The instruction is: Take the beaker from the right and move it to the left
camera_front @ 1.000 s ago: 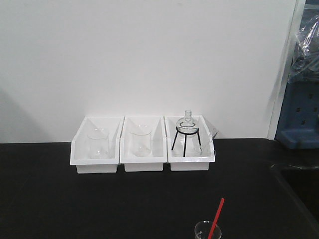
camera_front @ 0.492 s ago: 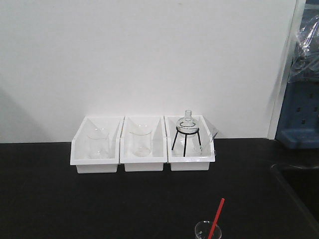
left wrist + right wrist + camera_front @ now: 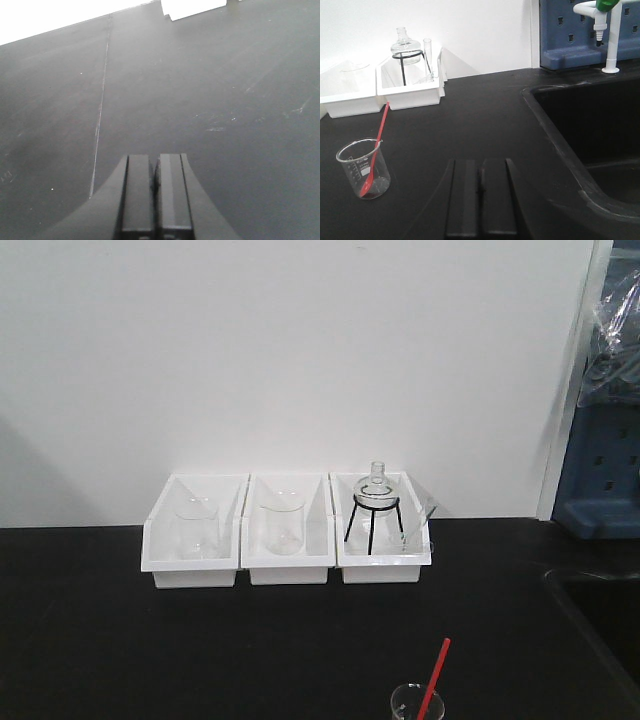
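Both the left gripper (image 3: 155, 192) and right gripper (image 3: 480, 202) are closed on nothing; the beaker (image 3: 364, 169) shows unreadable graduation marks.

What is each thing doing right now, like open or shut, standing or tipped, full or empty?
Small clear glass beaker: upright on the black counter, untouched.
Thin red stick: leaning inside that beaker.
Round glass flask: sitting on its black tripod in the right white bin.
Two clear beakers in white bins: upright, look empty.
Left hand: shut, holding nothing.
Right hand: shut, holding nothing.
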You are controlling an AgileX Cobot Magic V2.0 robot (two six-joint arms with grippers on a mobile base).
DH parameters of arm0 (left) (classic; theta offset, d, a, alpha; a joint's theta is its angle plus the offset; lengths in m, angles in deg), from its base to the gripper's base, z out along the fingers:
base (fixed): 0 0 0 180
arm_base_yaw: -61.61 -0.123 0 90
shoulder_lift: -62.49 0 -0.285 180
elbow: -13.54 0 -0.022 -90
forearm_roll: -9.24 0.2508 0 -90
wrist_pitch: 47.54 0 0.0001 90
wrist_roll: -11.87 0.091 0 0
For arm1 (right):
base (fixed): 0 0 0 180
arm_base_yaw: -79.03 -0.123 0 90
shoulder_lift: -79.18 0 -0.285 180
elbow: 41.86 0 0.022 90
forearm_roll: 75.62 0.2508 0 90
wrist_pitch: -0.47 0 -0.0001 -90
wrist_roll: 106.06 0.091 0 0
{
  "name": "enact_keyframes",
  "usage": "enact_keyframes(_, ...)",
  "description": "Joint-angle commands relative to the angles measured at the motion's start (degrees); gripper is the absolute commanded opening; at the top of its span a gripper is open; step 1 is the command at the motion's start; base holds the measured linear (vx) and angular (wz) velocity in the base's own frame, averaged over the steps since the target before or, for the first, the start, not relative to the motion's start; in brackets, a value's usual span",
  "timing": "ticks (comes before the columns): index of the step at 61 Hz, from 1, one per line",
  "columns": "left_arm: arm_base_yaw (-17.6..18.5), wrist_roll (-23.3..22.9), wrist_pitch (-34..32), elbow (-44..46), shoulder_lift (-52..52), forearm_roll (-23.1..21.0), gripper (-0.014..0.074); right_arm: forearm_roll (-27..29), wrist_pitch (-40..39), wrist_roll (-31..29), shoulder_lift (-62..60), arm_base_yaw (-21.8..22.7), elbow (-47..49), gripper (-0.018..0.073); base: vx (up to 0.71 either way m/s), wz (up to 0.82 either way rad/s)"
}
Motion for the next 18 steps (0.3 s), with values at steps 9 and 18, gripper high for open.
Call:
enact_keyframes(9,0.36,-0.06,-4.40,-1.06,-0.36,0.01,-0.0006,-0.37,-4.57,-0.64,-0.91,0.37,-0.48,-0.0004,0.00,0.00)
enact_keyframes(18,0.36,-0.06,-4.40,-1.06,-0.36,0.01,-0.0006,-0.37,-4.57,-0.64,-0.91,0.37,-0.48,-0.0004,0.00,0.00)
